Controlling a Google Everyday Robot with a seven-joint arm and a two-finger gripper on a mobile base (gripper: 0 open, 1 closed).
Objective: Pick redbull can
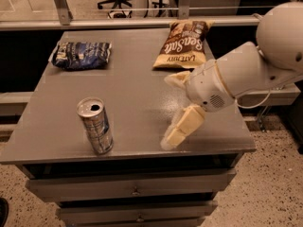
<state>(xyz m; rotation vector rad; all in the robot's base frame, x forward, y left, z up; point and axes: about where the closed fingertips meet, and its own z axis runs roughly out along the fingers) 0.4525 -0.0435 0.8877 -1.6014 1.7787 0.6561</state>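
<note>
"Sea Salt" legible on chip bag (pixel 182 44), far edge of desk (pixel 132 93). Nothing readable on can (pixel 96 126) or blue bag (pixel 81 55). Gripper (pixel 171 110) above near edge, right of centre, fingers (pixel 187 124) apart.
</note>
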